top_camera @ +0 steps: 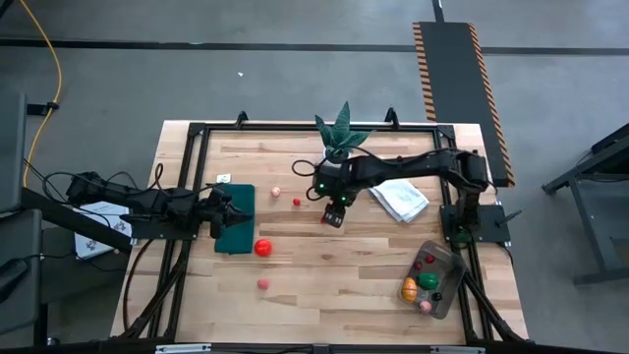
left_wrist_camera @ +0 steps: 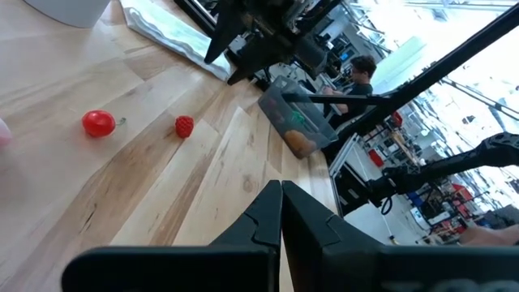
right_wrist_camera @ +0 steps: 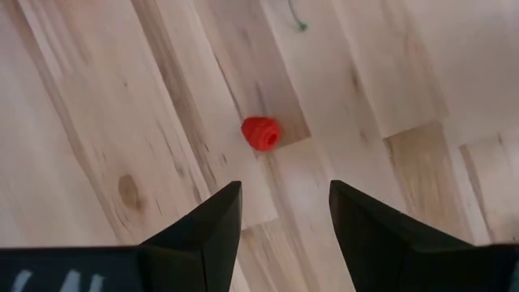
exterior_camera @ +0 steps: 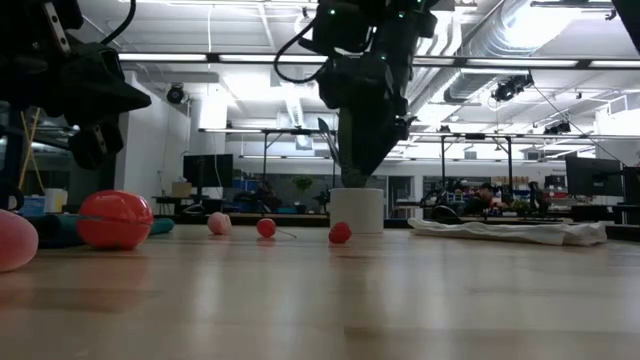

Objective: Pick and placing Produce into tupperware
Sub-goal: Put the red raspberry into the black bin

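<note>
- The right claw (top_camera: 334,217) hangs above the middle of the bench (top_camera: 324,275), just in front of the potted plant (top_camera: 339,133), its fingers (right_wrist_camera: 212,223) spread apart with nothing between them.
- A small red berry (right_wrist_camera: 260,133) lies on the bare wood just ahead of that claw's fingertips, not touching them.
- The left claw (top_camera: 228,209) rests over the dark green mat (top_camera: 236,236), well to the left of the plant, its fingers (left_wrist_camera: 272,215) pressed together on nothing.
- A large red tomato-like fruit (top_camera: 262,248) sits just beside the mat's near right corner; a pale pink piece (top_camera: 263,284) lies nearer the front edge of the bench.
- Between mat and plant lie a small pink fruit (top_camera: 276,192) and a small red one (top_camera: 296,202).
- The tupperware (top_camera: 444,285) stands far right of the plant, toward the front corner, holding an orange fruit (top_camera: 409,289), a green one (top_camera: 428,280) and smaller dark red ones (top_camera: 428,261).
- A folded white cloth (top_camera: 401,200) lies to the right of the plant.
</note>
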{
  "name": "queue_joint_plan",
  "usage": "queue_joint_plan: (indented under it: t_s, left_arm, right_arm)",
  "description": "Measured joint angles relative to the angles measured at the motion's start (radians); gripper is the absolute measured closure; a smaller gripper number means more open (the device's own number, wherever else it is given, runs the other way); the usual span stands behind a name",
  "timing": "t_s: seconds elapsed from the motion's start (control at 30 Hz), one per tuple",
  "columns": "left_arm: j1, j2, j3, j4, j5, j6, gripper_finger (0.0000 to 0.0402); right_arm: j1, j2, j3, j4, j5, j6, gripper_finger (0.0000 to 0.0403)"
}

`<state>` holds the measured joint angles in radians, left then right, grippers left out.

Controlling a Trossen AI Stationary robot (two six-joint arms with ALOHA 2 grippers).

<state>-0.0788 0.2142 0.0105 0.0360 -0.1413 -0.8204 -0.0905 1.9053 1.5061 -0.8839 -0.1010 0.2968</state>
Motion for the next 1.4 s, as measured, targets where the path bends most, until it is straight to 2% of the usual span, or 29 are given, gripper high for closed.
queue_joint_plan:
  t_s: [0.17,0.77,1.17,1.4]
  left_arm:
    - [0.000,0.000,0.000,0.000,0.003,-0.003,0.0401]
    - [0.000,0.000,0.000,-0.001,0.005,-0.027,0.0401]
    - [0.000,0.000,0.000,-0.004,0.035,-0.029,0.0401]
    - [0.000,0.000,0.000,-0.006,0.037,-0.028,0.0401]
  right_arm:
    - [0.010,0.026,0.014,-0.010,0.000,0.001,0.0226]
    - [0.015,0.038,0.014,0.043,0.000,0.171,0.0226]
    - [0.017,0.038,0.014,0.083,-0.008,0.182,0.0226]
    - [0.019,0.090,0.013,0.093,-0.022,0.176,0.0226]
